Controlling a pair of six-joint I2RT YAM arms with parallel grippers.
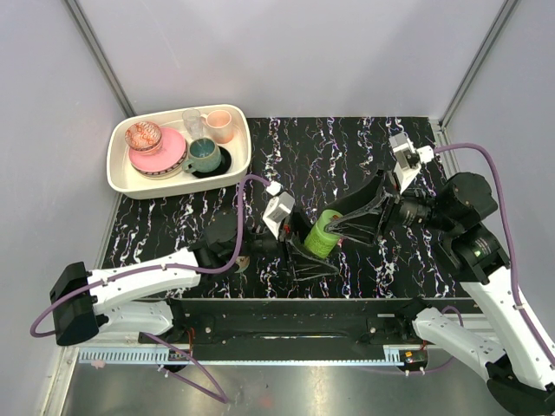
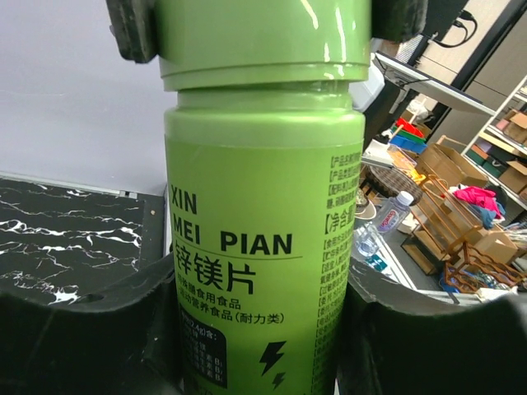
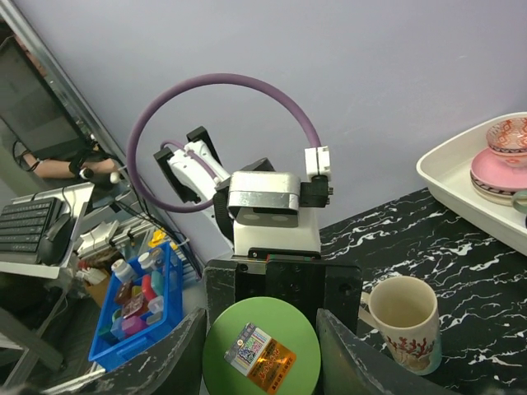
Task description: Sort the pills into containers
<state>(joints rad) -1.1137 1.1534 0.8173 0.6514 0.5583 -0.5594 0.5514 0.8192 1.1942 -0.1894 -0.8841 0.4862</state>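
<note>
left pincer grips the body of the green bottle, and i see the right pincer closed around its cap, the bottle tilted between them at the table's front middle.

bottle: glossy green plastic | tabletop: smooth black marbled | tray: glossy cream

Right claw around green bottle
</note>
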